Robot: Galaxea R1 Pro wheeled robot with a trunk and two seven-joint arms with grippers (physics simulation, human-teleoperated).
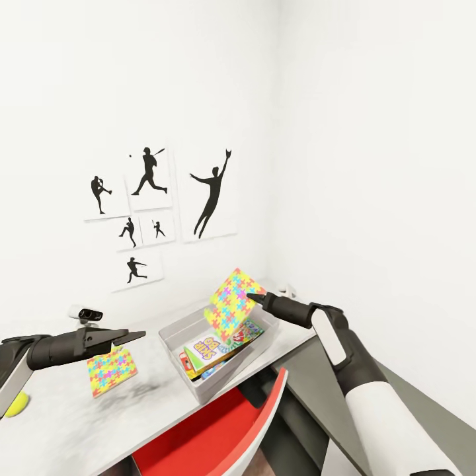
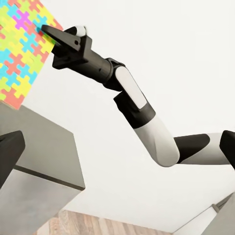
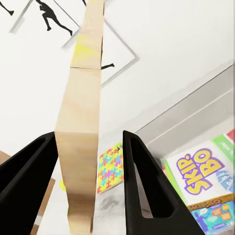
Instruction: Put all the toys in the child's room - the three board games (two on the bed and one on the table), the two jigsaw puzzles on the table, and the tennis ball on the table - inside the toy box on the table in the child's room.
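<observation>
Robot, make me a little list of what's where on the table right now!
toy box: on the table, open, board games inside
right gripper: holding a jigsaw puzzle tilted above the toy box
second jigsaw puzzle: lying flat on the table, beside the box
left gripper: hovering above the flat puzzle, holding nothing; open or shut unclear
tennis ball: on the table near the picture's left edge, not yet in the box
chair: red, pushed against the table

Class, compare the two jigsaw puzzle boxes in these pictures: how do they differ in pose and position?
The held puzzle is tilted above the toy box, at the right gripper; the second puzzle appears to lie on the table. Both show the same colourful jigsaw pattern.
</observation>
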